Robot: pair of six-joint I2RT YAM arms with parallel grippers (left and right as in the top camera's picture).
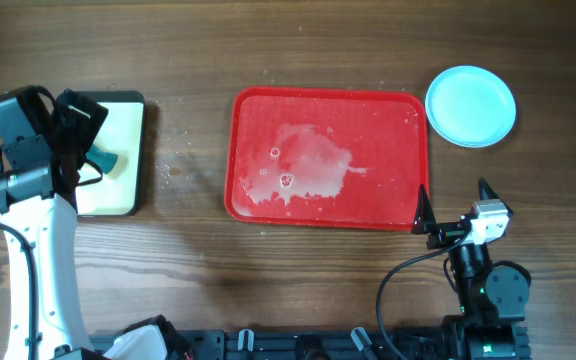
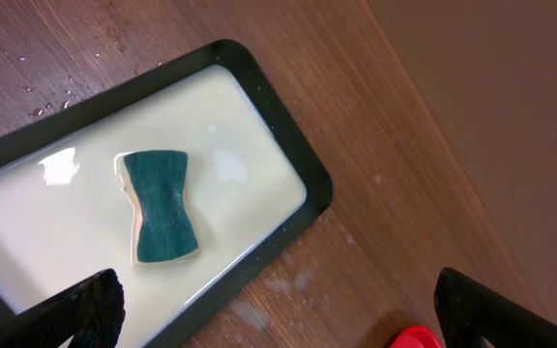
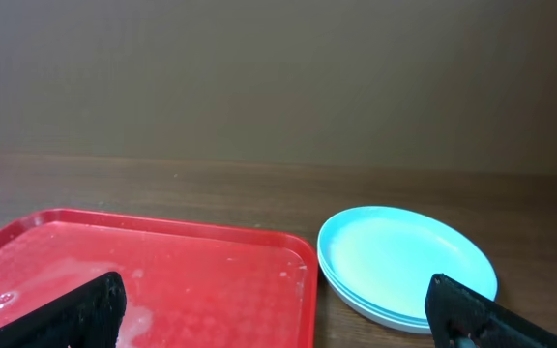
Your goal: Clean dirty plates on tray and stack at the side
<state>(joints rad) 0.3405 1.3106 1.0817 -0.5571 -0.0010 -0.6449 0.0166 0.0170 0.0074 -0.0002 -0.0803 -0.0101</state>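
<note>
Stacking looks done: the plates [image 1: 470, 105] sit piled on the table [image 1: 198, 270] just off the far right corner of the tray [image 1: 378, 130], not touching it, light blue one on top. The right wrist view shows layered rims, but I can't tell the exact count. The tray holds no plates, only a pale soapy smear mid-left. The sponge [image 2: 162, 205] lies flat in the small dark-rimmed tray [image 2: 240, 145] at the left. The left fingers [image 2: 278, 309] hang over that small tray, spread wide, holding nothing. The right fingers [image 3: 274, 295] hover well above the red tray's near right corner, also spread wide and holding nothing, facing the stack. My read is that the step in hand is bringing the left hand down toward the sponge while the right arm stays put. To do it well, keep the right arm still, well above the tray rim, since a low sideways swing could shove the tray into the stack. Lower the left arm straight down so it doesn't drag the sponge or tip the small tray. The wet table near the trays may let things slide if bumped.
</note>
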